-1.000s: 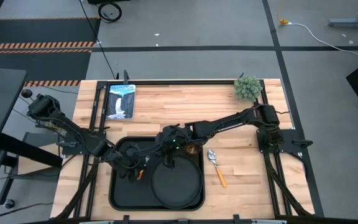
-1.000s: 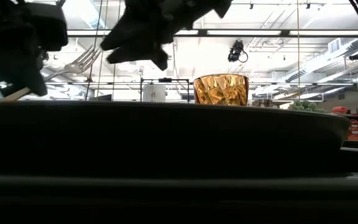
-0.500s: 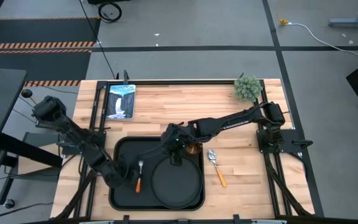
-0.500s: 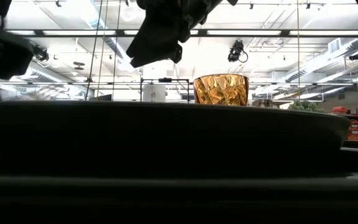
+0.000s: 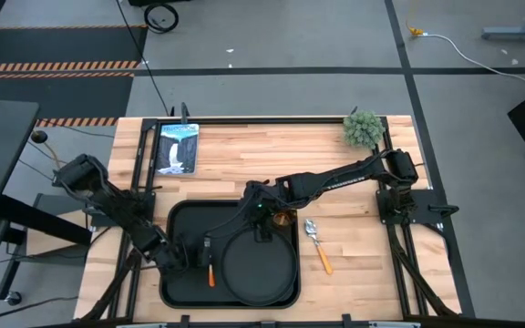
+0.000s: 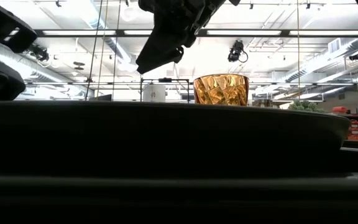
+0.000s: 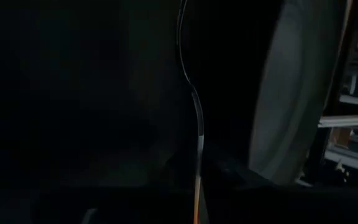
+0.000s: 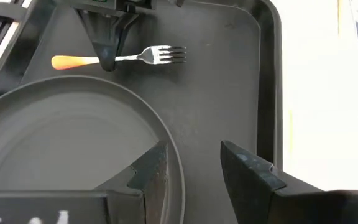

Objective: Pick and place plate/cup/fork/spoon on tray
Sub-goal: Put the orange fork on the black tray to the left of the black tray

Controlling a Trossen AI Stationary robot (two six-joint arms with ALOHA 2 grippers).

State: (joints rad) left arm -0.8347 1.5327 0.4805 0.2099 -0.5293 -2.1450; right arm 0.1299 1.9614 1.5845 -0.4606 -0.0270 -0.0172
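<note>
While earlier aloft — fork (image 5: 209, 262) on tray (image 5: 179, 284).

Showed fork (image 8: 124, 58) lying flat on tray (image 8: 229, 93), upper left; plate (image 8: 61, 143) lower left; own fingers (image 8: 151, 171) parted.

No text, label, brand, number or sign can be read in any view. The card (image 5: 177, 148) lying on the bench (image 5: 272, 159) bears a picture, with no lettering that can be made out, and the orange-and-black striped strips (image 5: 53, 66) on the floor carry no words. White marks show at the edge of the right wrist view, too cut off to read
</note>
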